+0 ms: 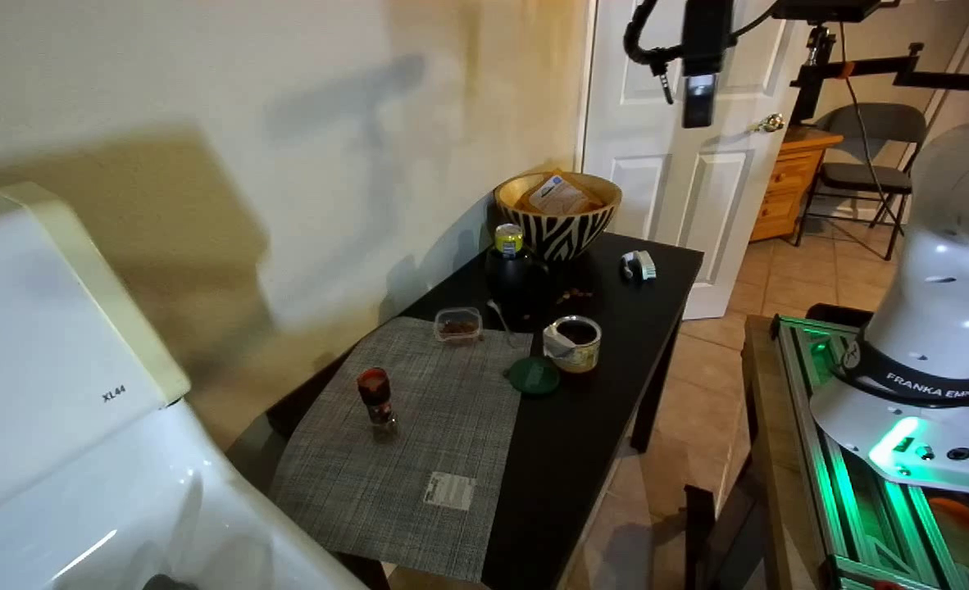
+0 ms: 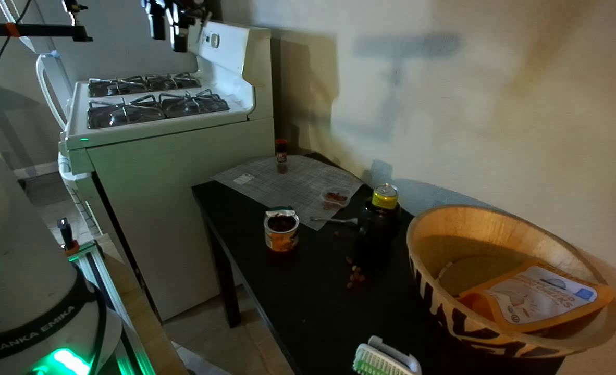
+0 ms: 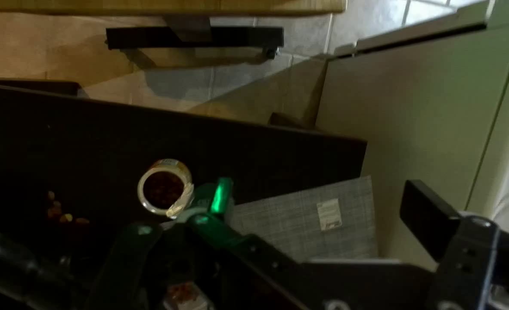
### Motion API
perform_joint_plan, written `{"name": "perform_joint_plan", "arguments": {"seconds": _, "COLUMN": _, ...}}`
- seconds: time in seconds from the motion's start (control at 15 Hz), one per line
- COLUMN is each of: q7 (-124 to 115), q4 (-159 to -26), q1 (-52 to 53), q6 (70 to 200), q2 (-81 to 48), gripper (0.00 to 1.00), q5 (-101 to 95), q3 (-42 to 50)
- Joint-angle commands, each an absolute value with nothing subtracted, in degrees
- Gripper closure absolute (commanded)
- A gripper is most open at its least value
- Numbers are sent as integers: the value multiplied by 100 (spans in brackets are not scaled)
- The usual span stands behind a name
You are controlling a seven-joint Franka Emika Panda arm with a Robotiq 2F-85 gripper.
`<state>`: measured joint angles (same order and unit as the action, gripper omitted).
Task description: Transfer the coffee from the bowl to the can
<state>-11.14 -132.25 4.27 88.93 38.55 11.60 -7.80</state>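
Note:
The can [image 1: 587, 358] is a small round tub on the black table, with a pale rim, dark contents, a printed label and a peeled foil flap. It also shows in an exterior view [image 2: 282, 240] and in the wrist view [image 3: 141, 191]. I cannot tell what its contents are. A yellow can [image 1: 508, 238] sits on top of a black jug; it also shows in an exterior view [image 2: 385, 197]. My gripper [image 3: 323, 206] is open and empty, with fingers wide apart, high above the table in both exterior views [image 1: 698, 102] [image 2: 168, 35].
A green lid [image 1: 534, 375] lies beside the can. A clear box [image 1: 458, 326] with reddish pieces and a red-capped jar [image 1: 376, 393] are on the grey mat [image 1: 419, 483]. A fork-like utensil [image 2: 334, 220], loose nuts [image 2: 356, 275], a brush [image 2: 386, 359] and a striped basket [image 2: 475, 328] are nearby.

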Motion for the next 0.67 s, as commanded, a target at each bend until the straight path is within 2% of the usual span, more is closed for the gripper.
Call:
{"name": "perform_joint_plan", "arguments": {"seconds": 0.0, "q7": -1222, "q4": -13384, "q1": -151, "q6": 10079, "q2": 3217, "gripper": 0, "q5": 939, "q3": -468}}
{"name": "perform_joint_plan", "arguments": {"seconds": 0.33, "q7": -1489, "q4": -13372, "q1": -578, "q6": 12490, "q2": 1659, "gripper": 0, "q5": 665, "q3": -215}}
{"name": "perform_joint_plan", "arguments": {"seconds": 0.47, "q7": -1487, "q4": -13321, "q1": -492, "q6": 12894, "q2": 1054, "gripper": 0, "q5": 963, "q3": -74}}
{"name": "perform_joint_plan", "arguments": {"seconds": 0.53, "q7": -1349, "q4": -13428, "q1": -485, "q6": 12628, "q2": 1548, "gripper": 0, "q5": 777, "q3": -57}}
{"name": "perform_joint_plan", "arguments": {"seconds": 0.6, "q7": -1356, "q4": -13413, "q1": -474, "q6": 12808, "q2": 1264, "gripper": 0, "q5": 827, "q3": -30}}
